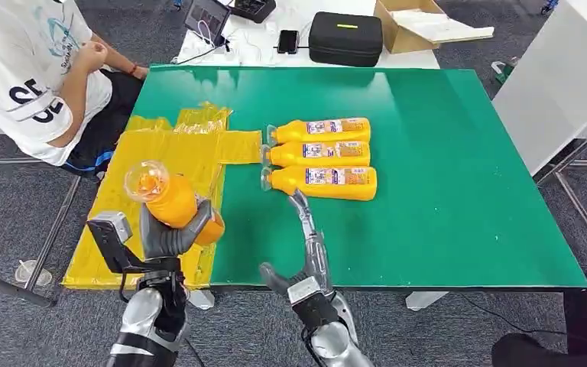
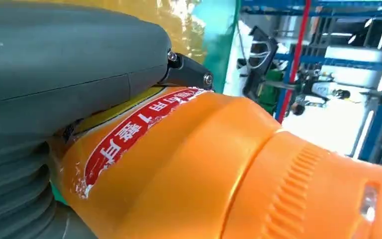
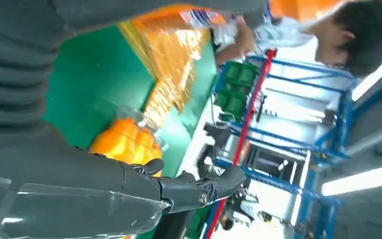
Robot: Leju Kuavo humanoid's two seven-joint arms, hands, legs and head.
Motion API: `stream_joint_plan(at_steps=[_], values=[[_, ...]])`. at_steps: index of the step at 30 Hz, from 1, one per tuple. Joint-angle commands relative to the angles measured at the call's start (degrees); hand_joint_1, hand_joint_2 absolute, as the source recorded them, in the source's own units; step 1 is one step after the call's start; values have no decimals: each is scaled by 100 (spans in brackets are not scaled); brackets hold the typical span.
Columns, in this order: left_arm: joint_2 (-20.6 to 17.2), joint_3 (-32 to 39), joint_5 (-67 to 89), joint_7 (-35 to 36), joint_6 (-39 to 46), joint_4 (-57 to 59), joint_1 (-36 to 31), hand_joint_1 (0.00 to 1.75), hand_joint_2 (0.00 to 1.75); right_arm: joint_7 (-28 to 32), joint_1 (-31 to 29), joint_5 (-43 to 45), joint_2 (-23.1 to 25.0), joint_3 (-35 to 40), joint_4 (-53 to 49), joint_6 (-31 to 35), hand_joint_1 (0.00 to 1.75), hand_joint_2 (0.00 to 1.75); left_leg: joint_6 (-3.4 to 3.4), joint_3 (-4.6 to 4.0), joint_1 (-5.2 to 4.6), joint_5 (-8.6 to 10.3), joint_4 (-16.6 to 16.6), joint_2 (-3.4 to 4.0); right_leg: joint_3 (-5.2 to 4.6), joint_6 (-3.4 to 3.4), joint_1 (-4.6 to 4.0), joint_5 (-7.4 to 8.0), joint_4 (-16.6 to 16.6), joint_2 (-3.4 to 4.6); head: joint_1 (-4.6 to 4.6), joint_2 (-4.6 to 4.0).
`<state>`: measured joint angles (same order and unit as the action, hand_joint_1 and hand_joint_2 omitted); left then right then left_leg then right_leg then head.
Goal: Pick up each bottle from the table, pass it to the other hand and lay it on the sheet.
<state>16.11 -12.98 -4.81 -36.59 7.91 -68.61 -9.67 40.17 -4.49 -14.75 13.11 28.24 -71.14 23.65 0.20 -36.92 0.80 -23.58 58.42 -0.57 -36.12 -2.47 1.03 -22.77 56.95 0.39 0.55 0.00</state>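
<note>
Yellow sheet [image 1: 160, 153] covers the left end of the green table [image 1: 443, 153], the landmark here. Beyond the table's far-left corner sits a person [image 1: 38, 69] in a white shirt. Above the sheet's near part, the left hand [image 1: 170, 238] grips an orange bottle [image 1: 170, 197] around its body, its clear cap tilted up. Right of the sheet, three more orange bottles [image 1: 322, 154] lie side by side at the table's middle, caps toward the sheet. At the table's near edge the right hand [image 1: 306, 245] is empty, fingers stretched out toward the nearest lying bottle.
</note>
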Motion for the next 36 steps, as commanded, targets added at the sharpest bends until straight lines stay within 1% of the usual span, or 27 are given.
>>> stream_joint_plan(at_steps=[1, 4, 5, 7, 8, 9, 10, 11, 12, 13, 14, 15, 16, 21, 22, 23, 25, 26, 28, 30, 31, 32, 35, 36], values=[[-58, 321, 444, -218, 670, 201, -449, 175, 175, -17, 77, 172, -231, -56, -654, 199, 0, 0, 3, 20, 3, -6, 0, -3, 24, 10, -7, -7, -2, -11, 0, 0], [-232, 417, 1207, -341, 1420, 607, -841, 175, 175, -17, 81, 355, -280, 32, -950, 304, 0, 0, 1, 6, 1, 0, 0, -4, 9, 7, -4, -2, 0, -10, 0, 0], [-262, 451, 1182, -329, 1399, 613, -890, 175, 175, -17, 78, 356, -275, 31, -945, 305, 0, 0, 1, 16, 4, -3, 1, -8, 20, 12, -7, -7, 1, -16, 0, 2], [-467, 347, 2345, -325, 2188, 1263, -1273, 175, 175, -17, -4, 452, -290, 123, -1058, 246, 0, 0, 0, 13, 2, 1, -4, -2, 14, 8, -5, -1, -3, -7, 0, 0], [-633, 169, 3272, -172, 2664, 1808, -1566, 175, 175, -17, -68, 481, -298, 177, -1012, 212, 0, 0, 0, 26, 3, 0, -6, -3, 29, 13, -7, -4, -4, -11, 2, 0], [-725, 231, 3716, -166, 2843, 2374, -1872, 175, 175, -17, -151, 492, -299, 244, -954, 165, 0, 0, -1, 21, 2, 3, -6, -4, 22, 10, -5, -1, -4, -11, 0, 0], [-924, -12, 4782, 253, 3209, 3030, -2188, 175, 175, -17, -222, 545, -292, 284, -881, 67, 0, 0, -1, 15, 1, 6, -7, -4, 16, 8, -3, 2, -4, -9, 0, 0], [-949, -4, 4879, 304, 3056, 3310, -2324, 175, 175, -17, -256, 539, -280, 285, -805, 29, 0, 0, 0, 28, 3, 5, -9, -5, 31, 13, -7, 0, -8, -13, 0, 2], [-1181, -409, 5760, 553, 3039, 3997, -2639, 175, 175, -17, -318, 577, -280, 328, -704, -127, 0, 0, 0, 24, 1, 8, -10, -6, 25, 10, -4, 2, -6, -11, 0, 0], [-1227, -397, 5809, 433, 3004, 4137, -2702, 175, 175, -17, -344, 591, -266, 333, -630, -195, 0, 0, -1, 24, 2, 9, -10, -3, 24, 9, -4, 3, -6, -8, 0, 0], [-1326, -654, 6305, 577, 2947, 4428, -2831, 175, 175, -17, -371, 592, -274, 367, -575, -260, 0, 0, -1, 36, 4, 10, -12, -1, 37, 14, -8, 3, -10, -8, 0, 0], [-1370, -697, 6407, 566, 2812, 4519, -2881, 175, 175, -17, -382, 594, -272, 387, -552, -304, 0, 0, -3, 45, 7, 10, -12, 9, 45, 18, -12, 4, -12, -1, 2, 0], [-1395, -741, 6476, 529, 2593, 4596, -2929, 175, 175, -17, -382, 599, -271, 396, -538, -329, 0, 0, -2, 26, 2, 11, -8, 7, 25, 9, -4, 5, -6, 2, 0, 0], [-1473, -781, 6562, 618, 1636, 4776, -3080, 175, 175, -17, -432, 599, -234, 388, -377, -470, 0, 0, -6, 27, 7, 7, -2, 19, 24, 24, -10, 10, -2, 6, -2, 2], [-1485, -722, 6500, 650, 1343, 4823, -3107, 175, 175, -17, -431, 583, -227, 382, -332, -495, 0, 0, -7, 18, 5, 10, -2, 18, 14, 21, -7, 13, -1, 7, 0, 0], [-1489, -643, 6416, 644, 1171, 4815, -3109, 175, 175, -17, -423, 579, -222, 371, -333, -512, 0, 0, -7, 32, 8, 4, -2, 24, 28, 26, -11, 9, -2, 10, 0, 0], [-1531, -591, 6371, 676, 965, 4859, -3139, 175, 175, -17, -418, 587, -214, 363, -321, -536, 0, 0, -8, 15, 6, 11, -1, 14, 11, 22, -8, 12, 1, 3, 0, 0], [-1553, -582, 6369, 705, 873, 4889, -3164, 175, 175, -17, -421, 591, -206, 357, -307, -547, 0, 0, -6, 25, 7, 7, -1, 13, 23, 26, -10, 8, 0, 0, -2, 0], [-1599, -572, 6400, 847, 648, 4949, -3218, 175, 175, -17, -423, 576, -193, 337, -261, -593, 0, 0, -7, 13, 6, 10, 0, 18, 9, 23, -9, 12, 2, 8, 0, 0], [-1611, -554, 6388, 885, 555, 4986, -3242, 175, 175, -17, -425, 577, -187, 329, -242, -598, 0, 0, -6, 33, 13, 1, 4, 24, 30, 30, -17, 7, 1, 9, 0, 0], [-1627, -534, 6385, 954, 399, 5013, -3252, 175, 175, -17, -431, 570, -168, 307, -162, -643, 0, 0, -7, 10, 8, 11, 1, 14, 7, 22, -10, 12, 1, 3, 0, 0], [-1649, -569, 6439, 1006, 359, 5031, -3255, 175, 175, -17, -427, 555, -157, 311, -143, -652, 0, 0, -6, 23, 10, 7, 2, 17, 20, 27, -14, 9, 1, 3, -2, 0], [-1678, -539, 6433, 1091, 172, 5108, -3247, 175, 175, -17, -420, 528, -137, 311, -81, -678, 0, 0, -7, 9, 6, 12, -2, 14, 6, 21, -8, 13, 0, 6, -2, 0], [-1680, -537, 6435, 1107, 99, 5134, -3252, 175, 175, -17, -423, 518, -130, 313, -58, -685, 0, 0, -6, 22, 10, 7, -1, 19, 19, 25, -13, 10, -2, 7, 0, 0]])
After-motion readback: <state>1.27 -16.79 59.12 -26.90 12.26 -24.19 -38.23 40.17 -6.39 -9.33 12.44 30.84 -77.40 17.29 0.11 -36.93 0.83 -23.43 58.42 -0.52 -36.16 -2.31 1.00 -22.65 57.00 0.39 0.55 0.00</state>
